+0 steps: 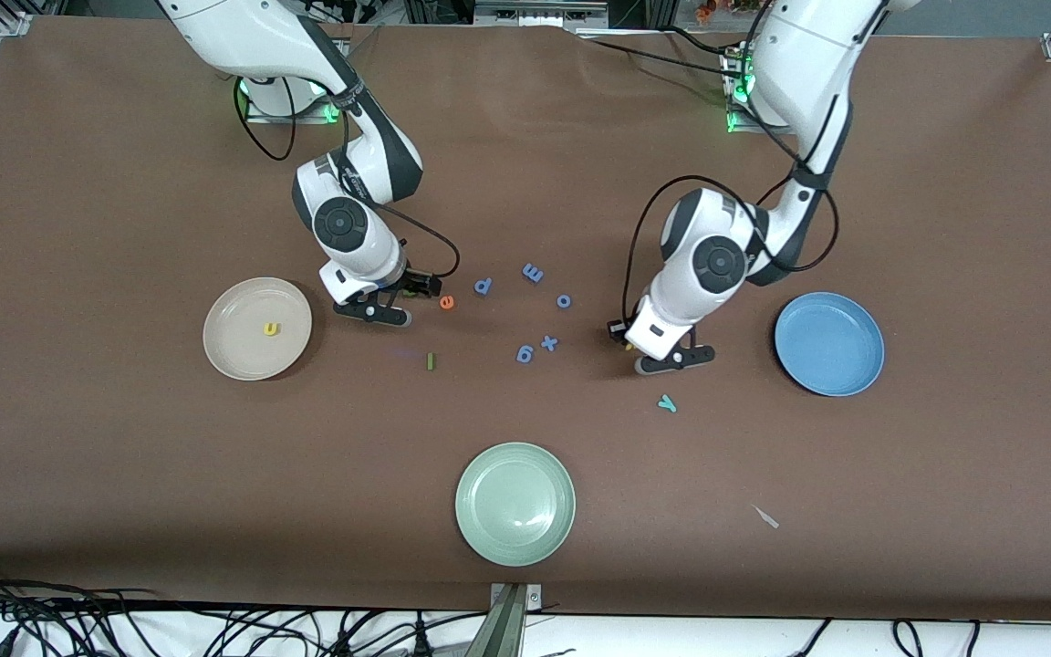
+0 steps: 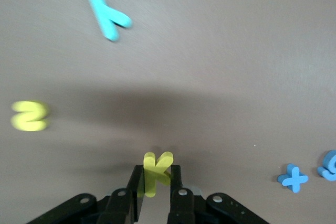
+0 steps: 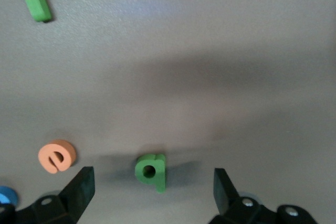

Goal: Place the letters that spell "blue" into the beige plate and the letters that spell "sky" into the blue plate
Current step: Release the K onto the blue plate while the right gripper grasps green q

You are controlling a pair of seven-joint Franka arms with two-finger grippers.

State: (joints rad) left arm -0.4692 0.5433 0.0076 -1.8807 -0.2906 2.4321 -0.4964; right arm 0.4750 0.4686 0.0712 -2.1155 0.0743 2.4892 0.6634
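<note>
Yellow k (image 2: pixel 156 170) stands pinched in left gripper (image 2: pixel 155 190).

A lab: aluminium-framed table (image 1: pixel 78 511), bundled cables (image 1: pixel 124 630).

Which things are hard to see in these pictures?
- Green b: front view, hidden by the right gripper, which is open.
- Yellow k: front view, only a speck under the left gripper shut on it.
- Yellow s: left wrist view, blurred; front view, hidden by the left arm.
- Blue letter: right wrist view, cut off by the edge.
</note>
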